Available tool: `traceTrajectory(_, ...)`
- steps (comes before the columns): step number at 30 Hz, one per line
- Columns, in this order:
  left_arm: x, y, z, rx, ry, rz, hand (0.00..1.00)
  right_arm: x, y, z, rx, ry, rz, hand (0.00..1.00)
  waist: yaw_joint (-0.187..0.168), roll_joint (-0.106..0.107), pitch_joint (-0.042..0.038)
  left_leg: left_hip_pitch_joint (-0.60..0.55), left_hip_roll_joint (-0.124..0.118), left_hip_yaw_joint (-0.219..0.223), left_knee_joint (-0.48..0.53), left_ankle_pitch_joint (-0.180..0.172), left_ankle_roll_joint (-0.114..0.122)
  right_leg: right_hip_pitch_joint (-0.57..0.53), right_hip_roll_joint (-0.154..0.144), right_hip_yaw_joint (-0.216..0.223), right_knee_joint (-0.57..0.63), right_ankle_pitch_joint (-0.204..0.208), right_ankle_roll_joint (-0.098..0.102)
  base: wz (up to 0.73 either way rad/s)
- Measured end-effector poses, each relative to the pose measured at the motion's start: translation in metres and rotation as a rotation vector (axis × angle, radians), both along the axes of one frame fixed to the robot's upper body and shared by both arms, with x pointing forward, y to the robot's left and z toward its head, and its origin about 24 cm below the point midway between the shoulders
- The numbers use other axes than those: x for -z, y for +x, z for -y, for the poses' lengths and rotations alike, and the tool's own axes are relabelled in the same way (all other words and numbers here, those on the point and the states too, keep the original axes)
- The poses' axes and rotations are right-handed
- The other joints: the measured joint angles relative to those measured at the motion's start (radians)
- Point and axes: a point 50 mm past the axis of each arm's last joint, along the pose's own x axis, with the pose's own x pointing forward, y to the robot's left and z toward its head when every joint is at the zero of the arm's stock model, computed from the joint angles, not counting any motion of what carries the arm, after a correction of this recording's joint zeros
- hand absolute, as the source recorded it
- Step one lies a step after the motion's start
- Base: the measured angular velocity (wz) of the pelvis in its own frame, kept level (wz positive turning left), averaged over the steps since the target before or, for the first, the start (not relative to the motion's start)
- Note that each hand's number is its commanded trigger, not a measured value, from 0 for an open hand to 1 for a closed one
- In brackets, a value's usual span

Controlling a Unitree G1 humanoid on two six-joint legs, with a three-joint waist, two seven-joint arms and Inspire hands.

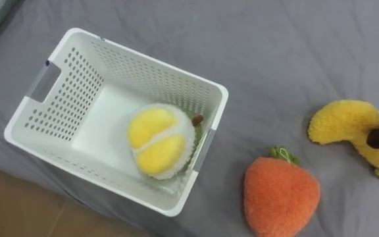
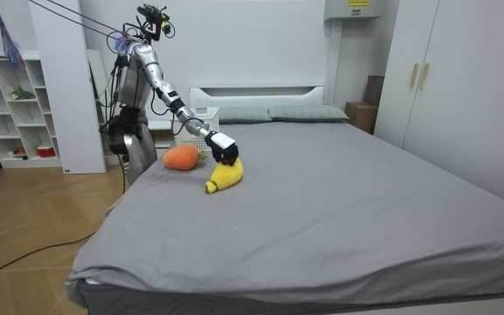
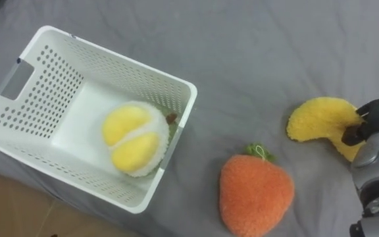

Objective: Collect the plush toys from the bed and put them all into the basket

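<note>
A white perforated basket (image 1: 143, 59) stands on the grey bed near its edge and holds a round yellow-and-white plush toy (image 1: 156, 141). To its right lies an orange strawberry plush (image 1: 280, 196). Further right lies a yellow banana plush (image 1: 344, 125). My right hand (image 3: 377, 128) rests on the banana's right end, dark fingers curled onto it. In the room view I stand at the bedside with the right arm stretched out over the bed, the right hand (image 2: 224, 149) on the banana plush (image 2: 224, 178) beside the strawberry plush (image 2: 181, 157).
The bed's edge runs below the basket, with wooden floor (image 1: 18, 210) beyond it. Wide grey sheet (image 2: 339, 201) spreads toward the pillows (image 2: 304, 113). A white shelf (image 2: 16, 105) stands behind me and a wardrobe (image 2: 462, 87) at the room view's right.
</note>
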Motion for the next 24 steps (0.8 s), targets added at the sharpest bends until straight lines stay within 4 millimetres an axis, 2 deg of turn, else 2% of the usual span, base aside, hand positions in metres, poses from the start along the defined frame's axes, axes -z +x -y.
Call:
traceTrajectory(6,-0.002,0.003,-0.002,0.014,-0.016,0.01,0.0,-0.009,0.003,0.004,0.005,-0.029,0.017,1.0,0.003,0.004,-0.0007,-0.024,-0.001,-0.01,0.002,0.01,-0.003,-0.022,-0.002,-0.013,0.008,0.0,-0.001,0.06)
traceTrajectory(15,-0.006,0.013,0.001,0.031,-0.033,0.059,0.0,-0.014,0.008,0.002,-0.032,-0.06,0.009,1.0,0.016,0.005,-0.001,-0.019,0.001,0.003,0.002,0.016,-0.003,-0.026,-0.004,0.004,0.019,0.003,-0.006,-0.03)
traceTrajectory(18,-0.008,0.017,-0.001,0.015,-0.037,0.082,0.0,-0.028,0.023,-0.01,-0.114,-0.061,0.053,1.0,-0.012,0.005,-0.0011,-0.013,0.001,0.003,0.002,0.018,-0.003,-0.026,-0.006,0.003,0.032,0.003,-0.006,0.0)
traceTrajectory(20,-0.01,0.018,-0.006,-0.014,-0.033,0.097,0.0,-0.046,0.035,-0.019,-0.166,-0.051,0.157,1.0,-0.036,0.004,-0.0015,0.013,0.001,0.004,0.0,0.018,-0.003,-0.001,-0.006,0.003,0.033,0.003,-0.005,0.0)
traceTrajectory(21,-0.009,0.016,-0.006,-0.018,-0.032,0.094,0.0,-0.049,0.036,-0.02,-0.171,-0.05,0.173,1.0,-0.039,0.004,-0.0013,0.028,0.001,0.004,-0.003,0.018,-0.003,0.013,-0.006,0.002,0.031,0.003,-0.005,0.0)
traceTrajectory(23,-0.009,0.012,-0.008,-0.03,-0.031,0.096,0.0,-0.058,0.041,-0.026,-0.198,-0.058,0.215,1.0,-0.046,-0.001,-0.0035,0.068,0.001,0.003,-0.017,0.018,-0.003,0.047,-0.005,-0.002,0.03,0.002,-0.005,0.0)
traceTrajectory(24,-0.009,0.009,-0.01,-0.04,-0.029,0.093,0.0,-0.065,0.044,-0.031,-0.229,-0.07,0.251,1.0,-0.057,-0.006,-0.0072,0.088,0.001,0.003,-0.021,0.018,-0.003,0.066,-0.001,-0.001,0.028,0.002,-0.004,0.0)
